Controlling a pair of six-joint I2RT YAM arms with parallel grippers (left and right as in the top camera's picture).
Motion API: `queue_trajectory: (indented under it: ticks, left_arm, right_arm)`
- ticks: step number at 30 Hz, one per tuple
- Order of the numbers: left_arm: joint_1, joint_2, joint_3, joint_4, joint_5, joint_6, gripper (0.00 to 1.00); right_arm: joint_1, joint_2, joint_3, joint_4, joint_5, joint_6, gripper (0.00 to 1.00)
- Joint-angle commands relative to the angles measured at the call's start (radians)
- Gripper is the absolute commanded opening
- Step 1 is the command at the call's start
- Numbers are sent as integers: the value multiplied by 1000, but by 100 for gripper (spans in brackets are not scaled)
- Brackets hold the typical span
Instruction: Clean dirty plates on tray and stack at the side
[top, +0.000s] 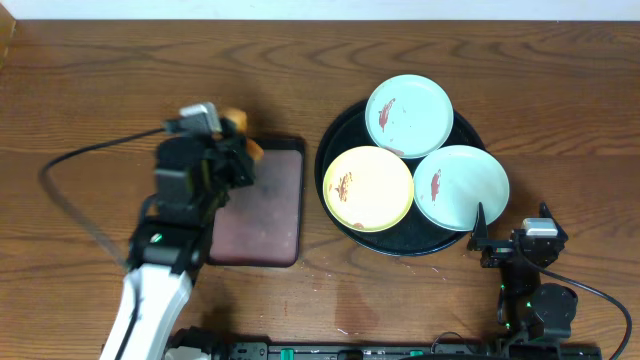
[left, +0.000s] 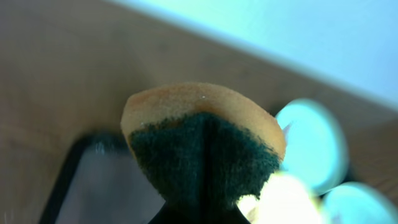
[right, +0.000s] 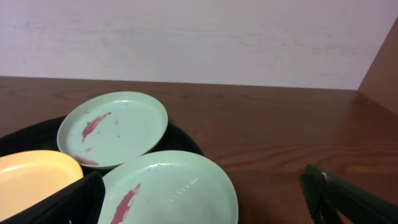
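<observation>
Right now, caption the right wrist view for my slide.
Two smeared mint plates and a yellow plate on the black tray, seen past open jaws.

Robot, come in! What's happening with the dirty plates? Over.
Left gripper: jaws shut on sponge. Right gripper: jaws open, empty, beside black tray. Three plates on it, all smeared, none stacked. Nothing in the way.

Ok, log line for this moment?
left hand: shut on sponge | right hand: open, by front mint plate | front mint plate, rear mint plate, yellow plate: smeared, on black tray | stacked: none
</observation>
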Motion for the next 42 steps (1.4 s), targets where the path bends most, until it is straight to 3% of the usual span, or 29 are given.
queue_trajectory:
  ticks: [1, 5, 8, 10, 16, 23, 29, 32, 38, 42]
  left_arm:
    - [3, 149, -91, 38, 7, 29, 7]
    - [4, 189, -67, 134, 171, 134, 7]
    - [4, 100, -43, 241, 301, 158, 7]
    - [3, 11, -41, 289, 312, 159, 7]
    - [3, -179, -46, 216, 215, 159, 7]
    - [3, -48, -113, 59, -53, 227, 8]
    - [4, 171, -113, 85, -55, 253, 7]
    - [3, 118, -48, 66, -12, 253, 7]
    - [-2, -148, -5, 40, 51, 253, 7]
    - [-2, -124, -84, 21, -19, 253, 7]
  right_arm:
    - [-5, -2, -1, -5, 7, 16, 99]
    - [-5, -2, -1, -5, 6, 16, 99]
    - [-5, -2, -1, -5, 6, 16, 99]
    - [-5, -2, -1, -5, 7, 16, 99]
    - [-5, -2, -1, -5, 7, 16, 99]
    - [-5, -2, -1, -5, 6, 16, 99]
    - [-5, -2, -1, -5, 7, 16, 99]
    - [-5, -2, -1, -5, 6, 16, 99]
    - [-5, -2, -1, -5, 7, 16, 99]
    - [-5, -2, -1, -5, 7, 16, 99]
